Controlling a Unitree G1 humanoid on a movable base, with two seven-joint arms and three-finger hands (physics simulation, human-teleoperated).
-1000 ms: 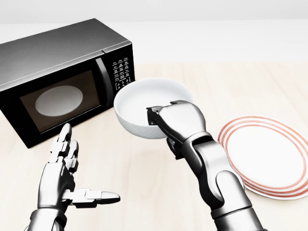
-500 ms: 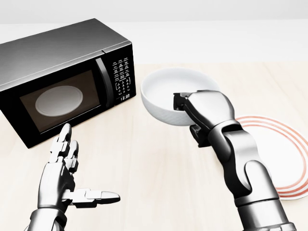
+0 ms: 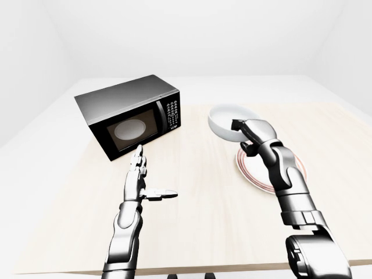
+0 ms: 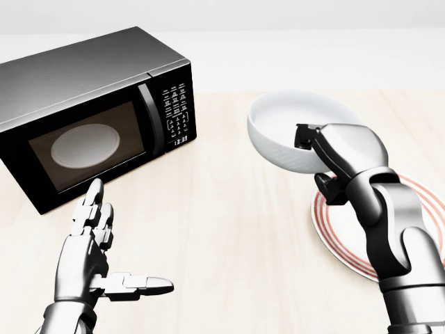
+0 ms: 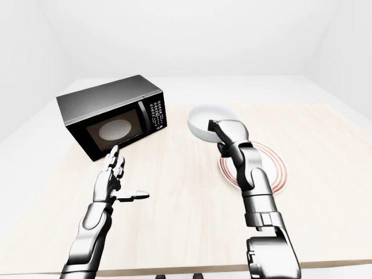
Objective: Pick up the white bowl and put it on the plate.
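The white bowl (image 4: pixel 288 129) hangs above the table, tilted, at the upper left edge of the red-ringed plate (image 4: pixel 341 240). My right hand (image 4: pixel 316 156) is shut on the bowl's near rim and holds it up; my forearm hides much of the plate in the head view. The plate (image 5: pixel 273 170) shows better in the right-eye view, lying on the wooden table to the right of centre. My left hand (image 4: pixel 104 254) is open and empty, fingers spread, low at the left, below the microwave.
A black microwave (image 4: pixel 90 111) with its door shut stands at the upper left of the wooden table (image 4: pixel 229 229); a round white turntable shows through its window. The table ends in a pale edge at the top of the head view.
My right hand has carried the bowl to the right, from beside the microwave to the plate's upper left edge. The left hand has not moved.
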